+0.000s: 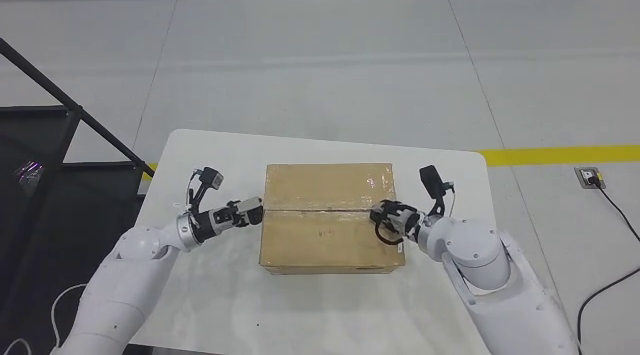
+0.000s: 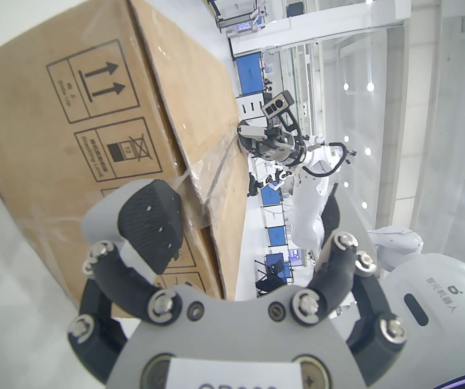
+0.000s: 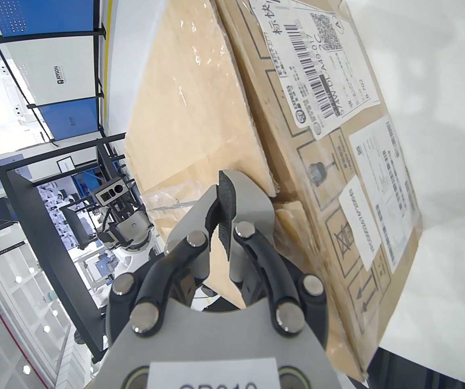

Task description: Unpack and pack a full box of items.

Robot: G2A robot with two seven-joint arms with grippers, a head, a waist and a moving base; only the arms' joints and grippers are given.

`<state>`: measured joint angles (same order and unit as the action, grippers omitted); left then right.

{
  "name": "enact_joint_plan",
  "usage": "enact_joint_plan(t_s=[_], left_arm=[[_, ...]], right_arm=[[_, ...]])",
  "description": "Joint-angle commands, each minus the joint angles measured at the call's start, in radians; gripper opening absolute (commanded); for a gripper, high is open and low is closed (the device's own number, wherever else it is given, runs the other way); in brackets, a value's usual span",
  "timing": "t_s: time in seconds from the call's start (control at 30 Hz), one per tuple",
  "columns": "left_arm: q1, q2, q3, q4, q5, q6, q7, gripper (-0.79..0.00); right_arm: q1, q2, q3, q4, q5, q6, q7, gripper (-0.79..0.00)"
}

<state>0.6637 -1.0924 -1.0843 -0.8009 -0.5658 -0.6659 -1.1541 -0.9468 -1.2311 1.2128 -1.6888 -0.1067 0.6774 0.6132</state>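
My gripper (image 3: 227,198), fingers pressed together, sits at the taped top seam of the box (image 3: 184,103); a shipping label (image 3: 309,52) is stuck on its side.

The cardboard box (image 1: 330,217) is tan-brown, printed with black handling symbols and crossed by glossy clear tape. White shipping labels (image 3: 309,54) with black barcodes cover one side. The table (image 1: 220,160) is white. The left gripper (image 2: 240,220) and right gripper (image 3: 225,200) are silver-grey with black links and black textured pads (image 2: 151,220).
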Motion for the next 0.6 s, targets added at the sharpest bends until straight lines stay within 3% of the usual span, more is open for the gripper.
enact_joint_plan(t_s=[0.0,0.33,0.47,0.57], left_arm=[[-0.01,-0.006,0.009,0.022,-0.008,0.001,-0.001,0.0],[-0.013,0.006,-0.028,0.069,-0.024,-0.038,0.038,0.0],[0.017,0.03,-0.082,0.009,-0.037,-0.06,0.06,0.0],[0.059,0.053,-0.133,-0.068,-0.048,-0.07,0.07,0.0]], right_arm=[[-0.012,0.002,0.008,-0.013,0.0,0.0,-0.007,-0.785],[-0.121,0.017,0.127,-0.108,0.036,-0.012,-0.063,-0.785],[-0.186,0.022,0.204,-0.15,0.088,-0.067,-0.093,-0.785],[-0.252,0.02,0.266,-0.188,0.174,-0.164,-0.143,-0.785]])
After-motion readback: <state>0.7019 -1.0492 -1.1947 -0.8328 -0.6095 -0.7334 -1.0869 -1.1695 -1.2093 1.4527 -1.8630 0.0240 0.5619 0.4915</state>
